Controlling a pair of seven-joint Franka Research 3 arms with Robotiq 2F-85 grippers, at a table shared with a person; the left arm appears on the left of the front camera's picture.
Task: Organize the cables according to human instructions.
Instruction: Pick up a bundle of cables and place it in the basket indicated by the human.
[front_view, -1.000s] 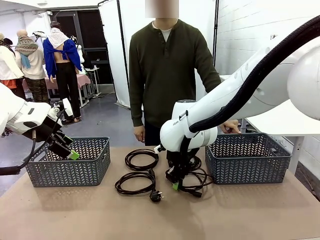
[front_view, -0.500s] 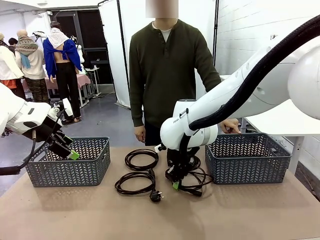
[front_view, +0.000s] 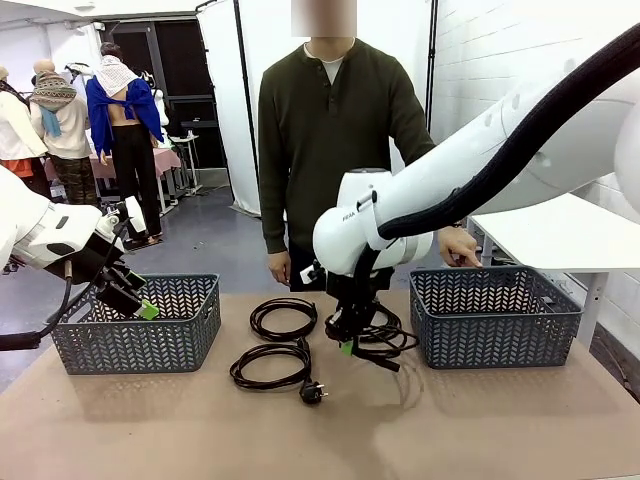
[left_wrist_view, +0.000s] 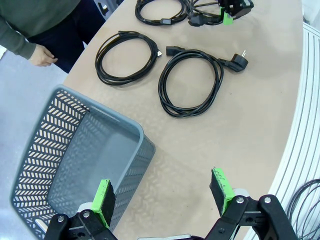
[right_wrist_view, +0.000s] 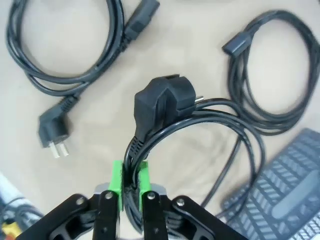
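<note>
Right hand (right_wrist_view: 130, 177) is pinching several strands of one black cable coil (right_wrist_view: 200, 120) between tightly pressed green pads, just behind its chunky plug (right_wrist_view: 162, 102). The loops are trailing low over the worktop (front_view: 480, 420), between the right basket (front_view: 495, 320) and the other coils (front_view: 268, 365) lying flat. Cord is looking light, soft and floppy, likely sagging when carried, so gripping the bundled strands together is seeming the sound hold; left hand (left_wrist_view: 162, 192) is hovering, fingers spread, over the left basket (left_wrist_view: 75, 150).
</note>
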